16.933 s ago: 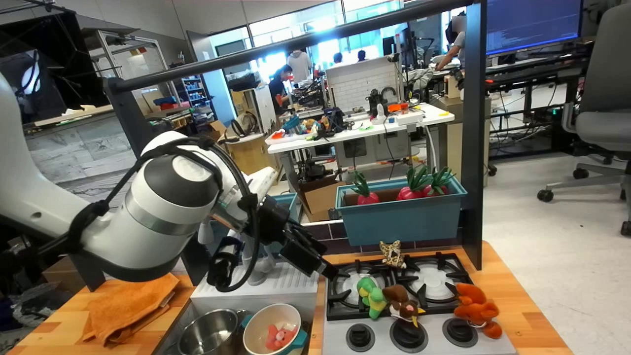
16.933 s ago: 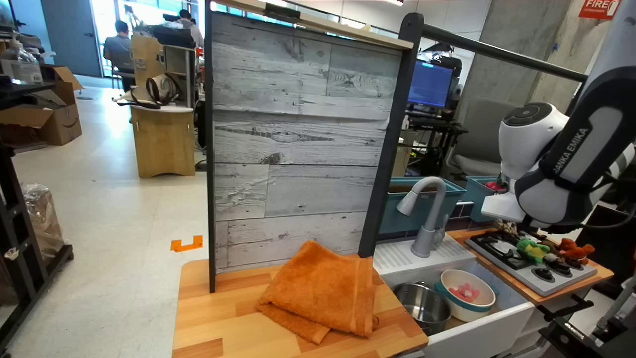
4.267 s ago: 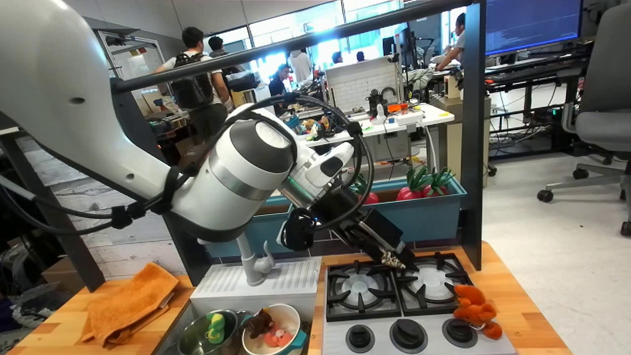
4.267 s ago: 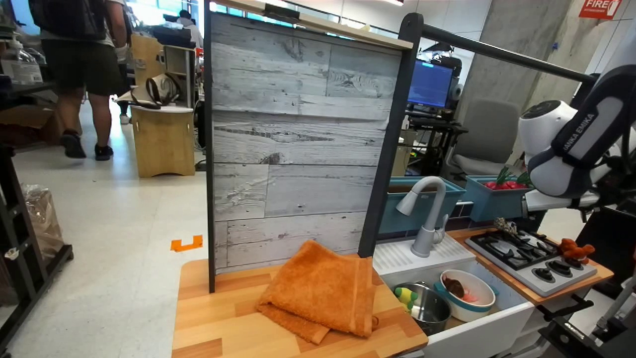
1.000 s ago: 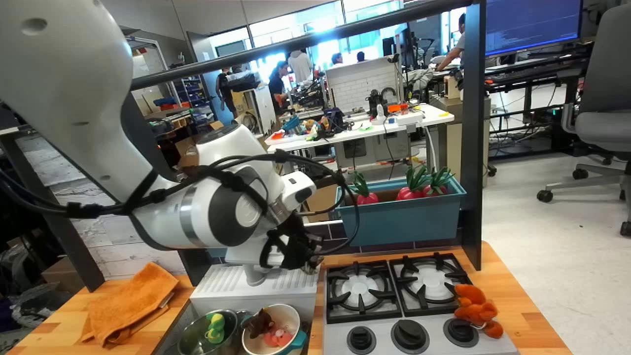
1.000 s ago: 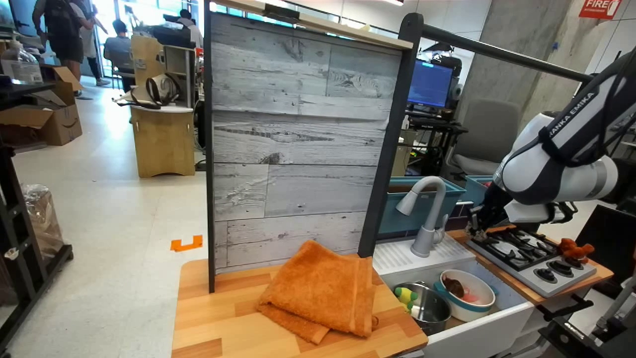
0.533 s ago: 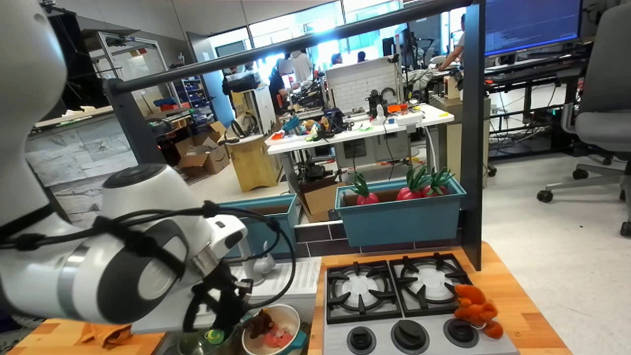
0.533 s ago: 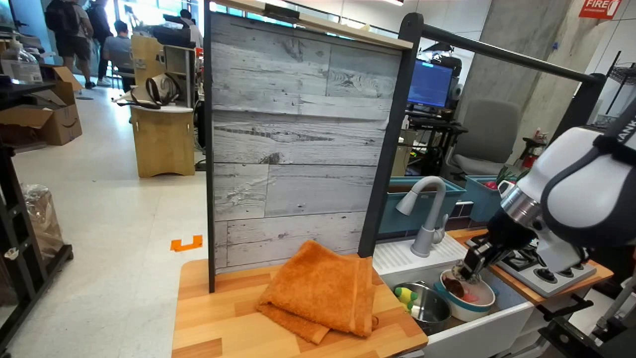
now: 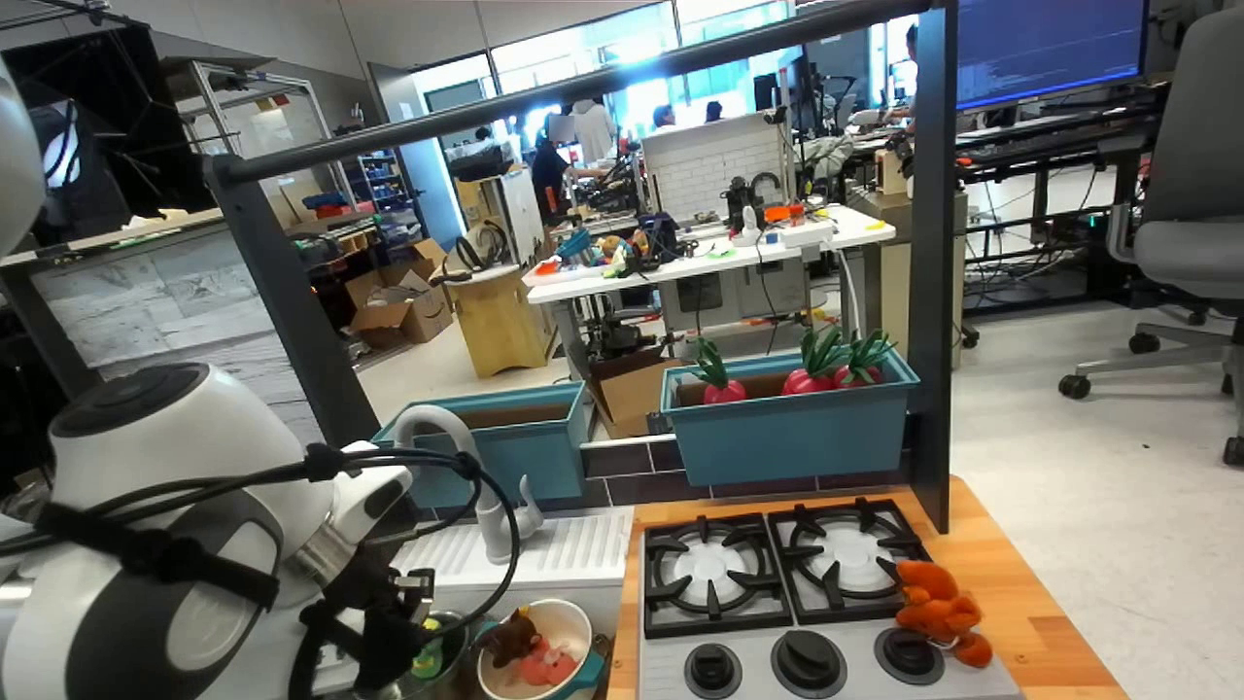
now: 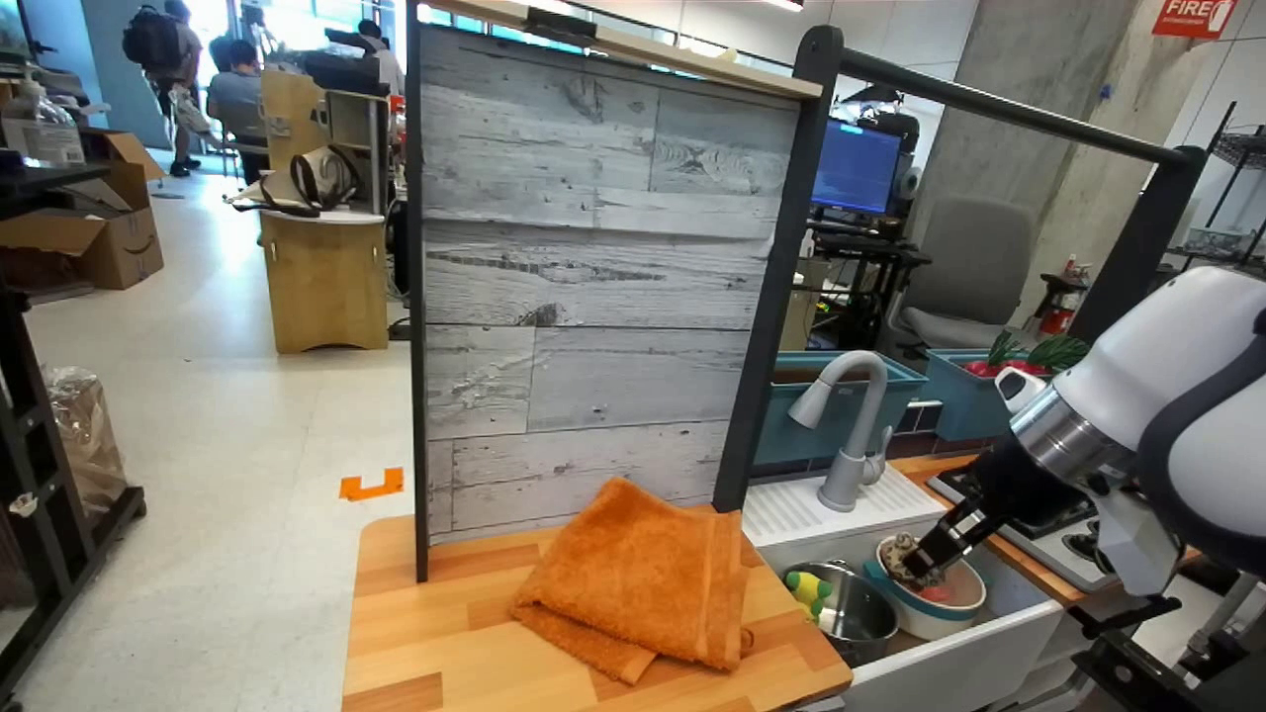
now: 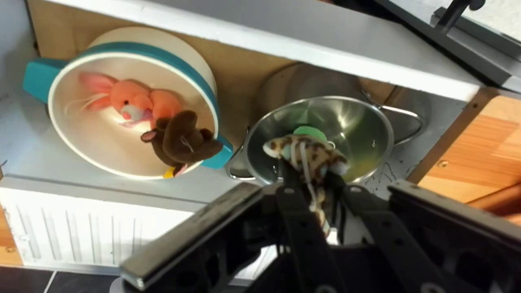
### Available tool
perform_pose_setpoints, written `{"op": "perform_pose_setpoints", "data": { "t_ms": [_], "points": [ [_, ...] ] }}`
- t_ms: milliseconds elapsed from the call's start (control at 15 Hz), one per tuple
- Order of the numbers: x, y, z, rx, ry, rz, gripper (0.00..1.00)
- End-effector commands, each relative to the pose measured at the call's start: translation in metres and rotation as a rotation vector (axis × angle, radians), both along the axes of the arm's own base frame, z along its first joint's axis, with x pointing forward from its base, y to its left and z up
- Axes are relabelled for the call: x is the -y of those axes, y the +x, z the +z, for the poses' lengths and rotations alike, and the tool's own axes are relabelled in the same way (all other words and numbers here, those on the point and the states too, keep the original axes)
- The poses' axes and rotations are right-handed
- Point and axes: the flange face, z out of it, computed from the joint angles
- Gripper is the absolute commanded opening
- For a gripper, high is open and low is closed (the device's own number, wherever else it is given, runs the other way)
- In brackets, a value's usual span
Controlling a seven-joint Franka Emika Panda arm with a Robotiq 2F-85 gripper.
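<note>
while the claw (image 11: 311, 174), nearly closed, pinches a leopard-print plush (image 11: 315, 154) over the steel pot (image 11: 360, 122), a green plush (image 10: 809, 585) sits inside.

spotted toy (image 10: 898, 559): earlier sat well apart from the steel pot (image 11: 368, 126); now lifted, near the pot and overlapping its opening in the wrist view, pinched by the gripper (image 11: 312, 174)
arm: was well apart from the steel pot, has swung close to it
green toy (image 10: 808, 586): first well apart from the steel pot, now inside it
brown toy (image 11: 185, 140): likewise well apart at first, now just beside the steel pot, in the neighbouring white bowl (image 11: 134, 47)
</note>
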Motion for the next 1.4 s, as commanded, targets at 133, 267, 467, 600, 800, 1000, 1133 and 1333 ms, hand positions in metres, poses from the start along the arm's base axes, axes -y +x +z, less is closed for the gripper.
{"op": "perform_pose_setpoints", "data": {
  "t_ms": [133,267,467,600,800,1000,1133,1333],
  "points": [
    [-0.023,0.031,0.009,0.081,0.007,-0.011,0.04],
    [-0.038,0.035,0.009,0.081,0.024,-0.017,0.04],
    [-0.052,0.043,0.009,0.092,0.036,-0.036,0.04],
    [-0.051,0.040,0.011,0.063,0.030,-0.026,0.19],
    [-0.055,0.045,0.011,0.070,0.031,-0.044,0.64],
    [-0.041,0.033,0.021,-0.050,0.001,-0.106,0.74],
    [-0.016,0.033,0.035,-0.114,-0.032,-0.200,0.89],
    [0.061,0.058,0.053,-0.102,-0.096,-0.368,1.00]
  ]
}}
